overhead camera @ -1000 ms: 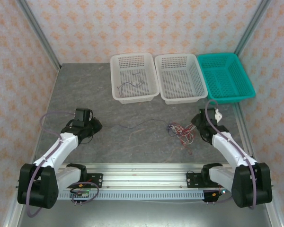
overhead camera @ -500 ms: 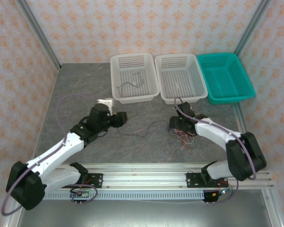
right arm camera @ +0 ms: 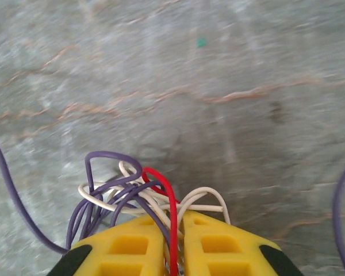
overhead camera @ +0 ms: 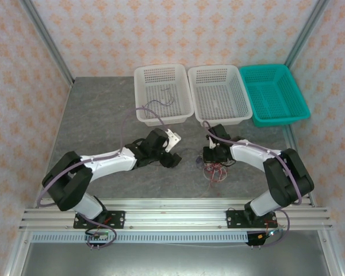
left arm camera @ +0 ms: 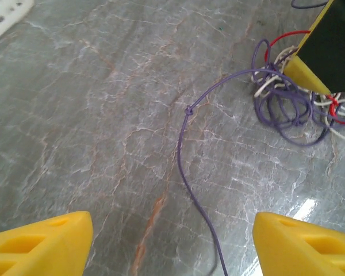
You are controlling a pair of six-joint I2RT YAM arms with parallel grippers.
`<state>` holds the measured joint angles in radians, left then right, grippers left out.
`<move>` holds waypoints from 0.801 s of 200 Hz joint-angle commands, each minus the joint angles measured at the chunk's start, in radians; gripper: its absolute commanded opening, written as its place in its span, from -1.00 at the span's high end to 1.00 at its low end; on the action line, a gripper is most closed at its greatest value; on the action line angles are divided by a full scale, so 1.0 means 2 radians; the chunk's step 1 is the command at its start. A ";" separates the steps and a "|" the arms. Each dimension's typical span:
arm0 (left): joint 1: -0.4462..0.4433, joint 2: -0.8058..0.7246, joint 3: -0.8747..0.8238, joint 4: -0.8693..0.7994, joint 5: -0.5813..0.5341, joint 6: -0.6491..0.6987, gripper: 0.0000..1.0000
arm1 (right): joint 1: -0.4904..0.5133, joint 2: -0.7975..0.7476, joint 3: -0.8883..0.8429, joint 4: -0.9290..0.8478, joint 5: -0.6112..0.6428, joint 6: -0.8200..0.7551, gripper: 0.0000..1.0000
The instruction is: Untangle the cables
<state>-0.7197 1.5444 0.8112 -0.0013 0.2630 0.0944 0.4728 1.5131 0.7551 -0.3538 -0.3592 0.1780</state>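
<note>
The cables (overhead camera: 214,168) lie as a small tangle of red, white and purple wires on the grey table, right of centre. My right gripper (overhead camera: 210,156) is shut on that tangle. In the right wrist view its yellow fingers (right arm camera: 132,247) pinch a red wire (right arm camera: 167,195) along with purple and white loops (right arm camera: 112,190), and the gripper (right arm camera: 173,218) shows a small gap. My left gripper (overhead camera: 176,158) stands open just left of the tangle. One purple strand (left arm camera: 187,167) runs from the tangle (left arm camera: 284,106) down between its wide-apart fingertips (left arm camera: 43,241), untouched by the gripper (left arm camera: 172,247).
Two white baskets (overhead camera: 139,92) (overhead camera: 218,121) and a teal basket (overhead camera: 302,110) line the back of the table. The left white basket holds a thin dark cable (overhead camera: 160,103). An aluminium rail (overhead camera: 172,210) runs along the near edge.
My left arm has swung right toward the tangle, its jaws opening wide. My right gripper moved left onto the tangle and shut on it.
</note>
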 commanded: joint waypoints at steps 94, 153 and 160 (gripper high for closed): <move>0.013 0.149 0.085 0.057 0.106 0.048 0.02 | 0.028 -0.010 0.027 -0.014 -0.002 -0.029 0.87; 0.018 0.130 0.055 0.052 0.130 0.026 1.00 | 0.028 -0.014 0.018 0.008 0.077 0.019 0.98; 0.024 0.109 0.039 0.071 0.131 0.004 1.00 | 0.028 -0.014 0.019 0.000 0.109 0.030 0.98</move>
<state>-0.6975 1.8450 0.9554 0.0860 0.5144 0.1802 0.5259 1.5089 0.7856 -0.3470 -0.3294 0.1562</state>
